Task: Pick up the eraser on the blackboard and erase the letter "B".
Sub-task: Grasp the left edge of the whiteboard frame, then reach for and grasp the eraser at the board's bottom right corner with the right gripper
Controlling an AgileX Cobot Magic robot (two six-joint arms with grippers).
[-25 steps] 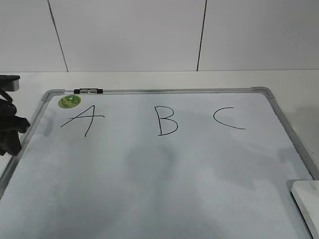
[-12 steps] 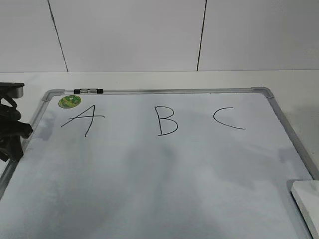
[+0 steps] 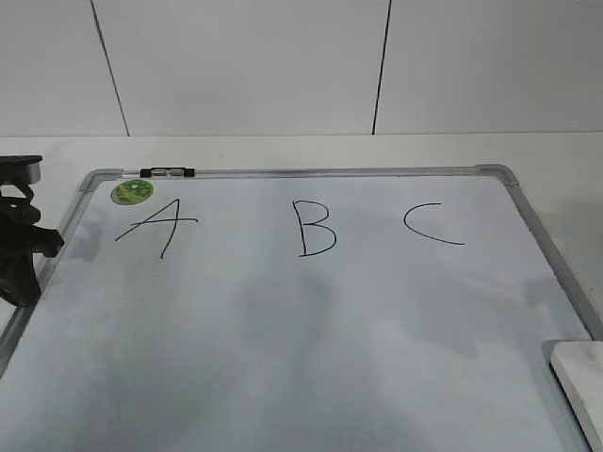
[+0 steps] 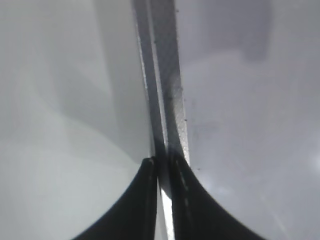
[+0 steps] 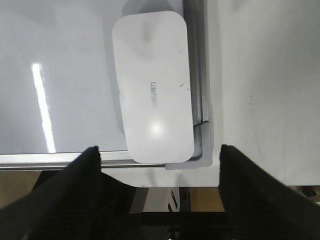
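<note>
The blackboard lies flat on the white table, with a grey frame. The letter "B" is drawn in black at its top middle. The eraser, a white rounded block, lies at the board's near right corner, partly cut off in the exterior view. In the right wrist view the eraser lies lengthwise just ahead of my open right gripper, which touches nothing. My left gripper is at the board's left edge. In the left wrist view its jaws are closed on the frame.
A slanted "A" and a "C" flank the "B". A round green sticker and a marker sit at the board's top left. A white wall stands behind. The table's front edge is near the eraser.
My left gripper has shifted a little to the right and settled at the board's left edge. The eraser and letters have not moved.
</note>
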